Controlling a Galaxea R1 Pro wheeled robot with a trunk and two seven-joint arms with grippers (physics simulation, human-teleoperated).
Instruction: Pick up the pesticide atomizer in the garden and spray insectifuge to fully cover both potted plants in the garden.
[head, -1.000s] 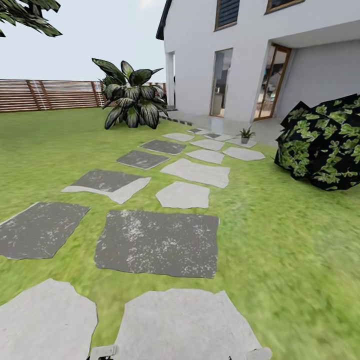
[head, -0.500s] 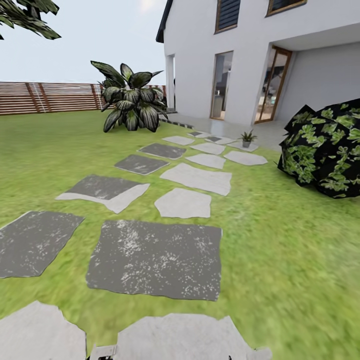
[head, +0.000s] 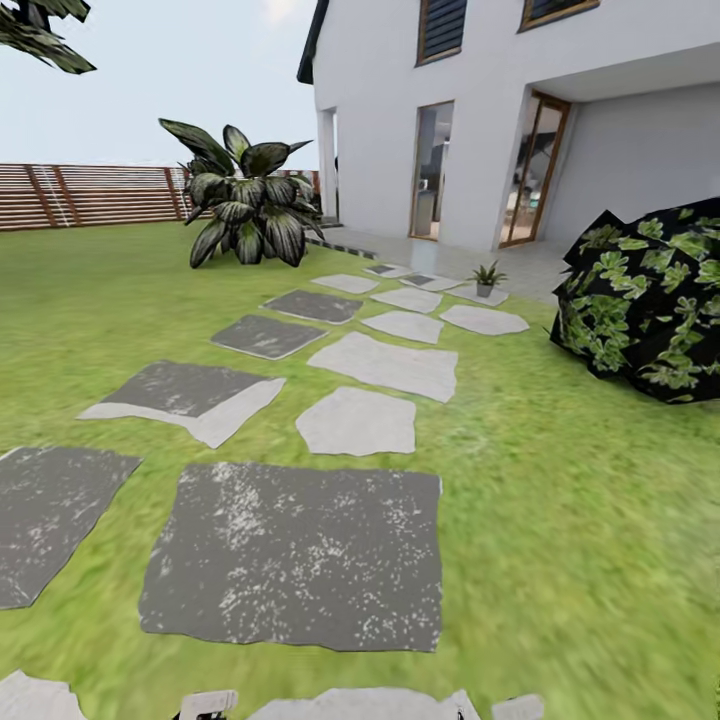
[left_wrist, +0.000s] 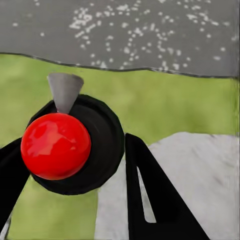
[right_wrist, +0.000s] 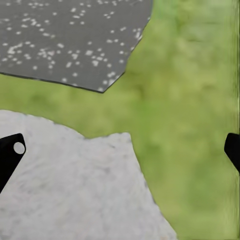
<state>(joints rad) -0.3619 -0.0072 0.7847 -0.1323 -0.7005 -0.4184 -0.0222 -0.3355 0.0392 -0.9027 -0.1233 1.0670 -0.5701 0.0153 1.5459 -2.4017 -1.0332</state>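
Your view has rolled fwd; stones nearer. Left tool (left_wrist: 75, 165) clamped on red-topped dark atomizer bottle (left_wrist: 56, 146); right tool (right_wrist: 120, 155) fingers wide apart, empty, over lawn.

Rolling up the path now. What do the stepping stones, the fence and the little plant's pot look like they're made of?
Stepping stones: flat stone slabs, matte, some dark grey with pale speckles, others light grey with irregular edges. Fence: reddish-brown horizontal slats, likely wood, dull finish. Potted plant: its grey pot looks like plain stone or ceramic, but it is too small to tell which.
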